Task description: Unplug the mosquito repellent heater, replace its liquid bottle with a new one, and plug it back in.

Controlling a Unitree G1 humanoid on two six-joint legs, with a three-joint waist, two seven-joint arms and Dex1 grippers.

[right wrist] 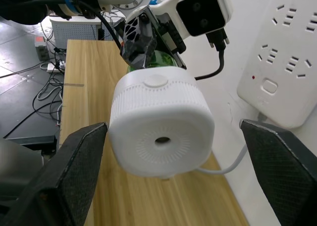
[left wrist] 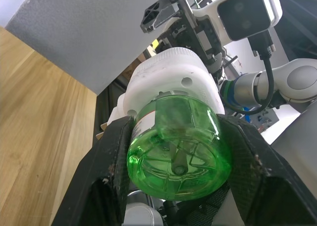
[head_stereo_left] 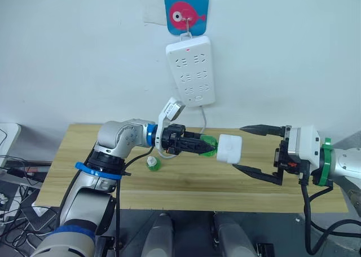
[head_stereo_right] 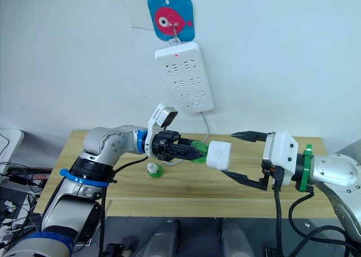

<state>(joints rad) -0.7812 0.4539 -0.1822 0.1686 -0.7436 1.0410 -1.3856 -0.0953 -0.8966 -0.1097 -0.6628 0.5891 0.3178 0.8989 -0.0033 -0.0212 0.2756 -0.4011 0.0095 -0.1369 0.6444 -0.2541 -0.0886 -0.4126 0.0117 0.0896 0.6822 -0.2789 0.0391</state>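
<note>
- The heater [head_stereo_left: 230, 148] hangs above the table [head_stereo_left: 186, 181], below the power strip [head_stereo_left: 192, 71] on the wall.
- The attached bottle [head_stereo_left: 208, 146] is just left of the heater, in the left gripper [head_stereo_left: 204, 146].
- The right gripper [head_stereo_left: 255, 151] is just right of the heater, apart.
- A second bottle [head_stereo_left: 153, 164] lies on the table, left of the heater.

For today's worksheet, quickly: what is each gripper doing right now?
Left gripper: shut on the green bottle, heater attached.
Right gripper: open, holding nothing.

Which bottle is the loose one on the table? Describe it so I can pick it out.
Start at the light wooden table below the long white wall power strip. The small green bottle with a white cap lies on the boards under the left arm. Unlike the green bottle in the left tool, nothing holds it.
</note>
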